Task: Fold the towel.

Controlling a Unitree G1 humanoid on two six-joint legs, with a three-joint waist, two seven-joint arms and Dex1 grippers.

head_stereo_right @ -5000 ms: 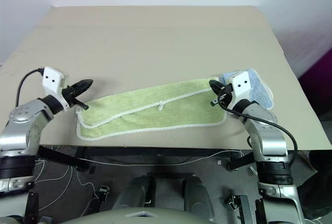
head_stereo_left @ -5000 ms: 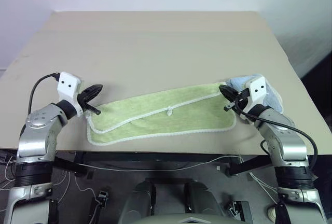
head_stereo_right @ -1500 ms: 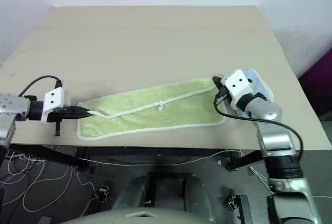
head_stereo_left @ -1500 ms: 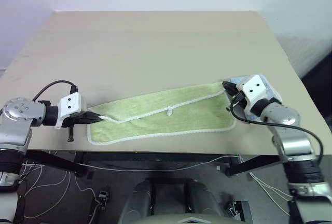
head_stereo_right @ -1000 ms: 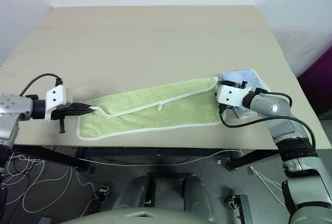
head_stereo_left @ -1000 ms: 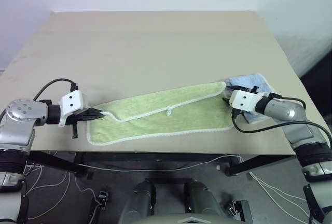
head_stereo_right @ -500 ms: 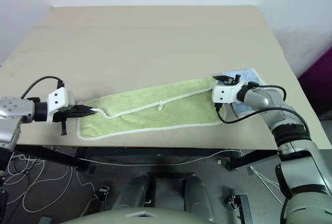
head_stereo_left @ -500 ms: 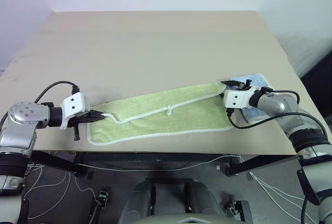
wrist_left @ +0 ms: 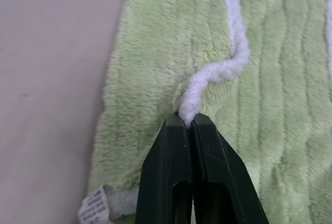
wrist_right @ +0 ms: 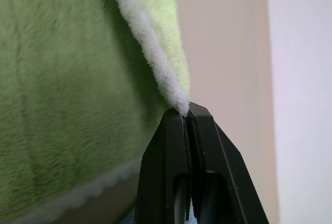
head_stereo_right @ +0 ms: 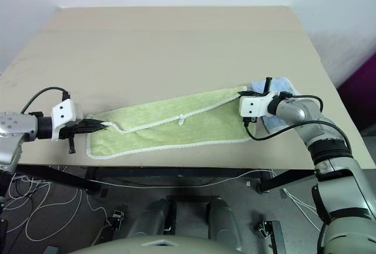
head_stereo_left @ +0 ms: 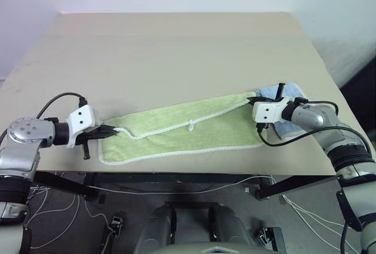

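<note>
Beige bench (head_stereo_left: 176,48) carries the limp, light towel (head_stereo_left: 188,131), each claw, left (head_stereo_left: 111,129) and right (head_stereo_left: 255,97), pinched onto its white corner edging.

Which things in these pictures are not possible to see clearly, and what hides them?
- Blue cloth: in the eye views the right gripper and its arm cover most of it, so its shape is unclear.
- Label at the towel corner: in the left wrist view its print is too small to read.
- Towel's lower layer: the upper layer, pinched by the left gripper, hides its back part in every view.
</note>
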